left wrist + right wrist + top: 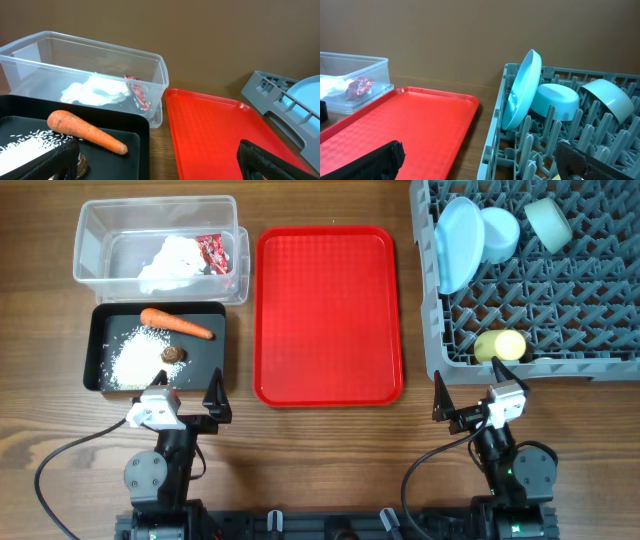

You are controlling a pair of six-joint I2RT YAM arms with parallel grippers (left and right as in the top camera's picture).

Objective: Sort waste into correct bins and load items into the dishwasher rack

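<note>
The deep clear bin point(92, 225) holds crumpled white tissue point(170, 265) and a red wrapper point(213, 252). In the shallow black bin point(215, 345) lie the carrot point(175, 323), loose rice point(138, 360) and a brown lump point(171, 355). The grey dishwasher rack point(540, 305) carries an upright blue plate point(457, 245), two bowls point(498, 233) point(548, 222) and a yellow cup point(500, 345). My left gripper point(187, 392) stands open at the black bin's near edge. My right gripper point(478, 395) is open too, just short of the rack's near rim. Neither holds anything.
A flat red tray point(328, 315) lies bare between the bins and the rack. In the left wrist view the carrot point(85, 131) is close ahead and the clear bin point(85, 55) behind it. The right wrist view shows the plate point(522, 92) leaning between pegs.
</note>
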